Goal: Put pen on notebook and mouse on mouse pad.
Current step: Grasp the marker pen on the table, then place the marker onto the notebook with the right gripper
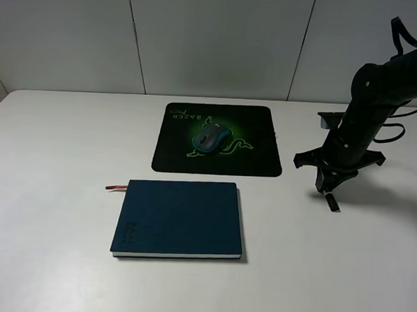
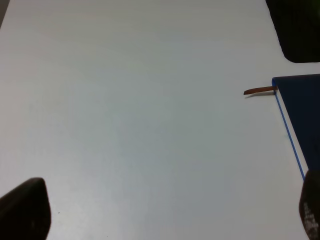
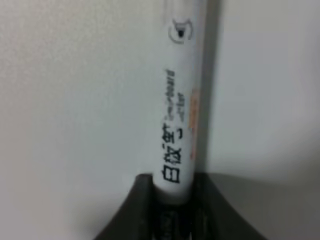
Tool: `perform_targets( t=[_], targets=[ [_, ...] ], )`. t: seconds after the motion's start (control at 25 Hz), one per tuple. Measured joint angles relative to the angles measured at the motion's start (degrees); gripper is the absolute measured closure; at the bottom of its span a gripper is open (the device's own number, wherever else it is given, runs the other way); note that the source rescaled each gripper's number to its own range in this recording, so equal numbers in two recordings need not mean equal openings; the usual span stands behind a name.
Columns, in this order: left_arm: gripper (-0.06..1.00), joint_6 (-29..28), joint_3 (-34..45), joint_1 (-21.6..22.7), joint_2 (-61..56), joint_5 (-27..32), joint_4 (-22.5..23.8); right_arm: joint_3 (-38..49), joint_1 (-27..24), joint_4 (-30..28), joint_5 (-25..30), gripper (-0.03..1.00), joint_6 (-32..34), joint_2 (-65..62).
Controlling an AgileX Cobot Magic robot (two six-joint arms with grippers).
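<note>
The white pen with black lettering lies on the table, its lower end clamped between the dark fingers of my right gripper. In the high view this gripper points down at the table right of the mouse pad, and the pen's dark end sticks out below it. The grey and teal mouse sits on the black pad's green logo. The teal notebook lies closed in front of the pad. My left gripper hovers open over bare table left of the notebook; its arm is outside the high view.
A brown ribbon bookmark pokes out of the notebook's far left corner, also seen as the ribbon in the left wrist view. A corner of the mouse pad shows there too. The white table ends at a grey wall behind.
</note>
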Motion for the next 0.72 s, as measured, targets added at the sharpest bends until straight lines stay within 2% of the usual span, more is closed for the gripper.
perform_targets(
  t=[0.44,0.72],
  targets=[
    [-0.05,0.00,0.00,0.00,0.00,0.00,0.00,-0.65,0.00,0.05,1.38,0.97,0.00,-0.28],
    [-0.05,0.00,0.00,0.00,0.00,0.00,0.00,-4.30,0.00,0.09,8.77,0.97,0.00,-5.43]
  ],
)
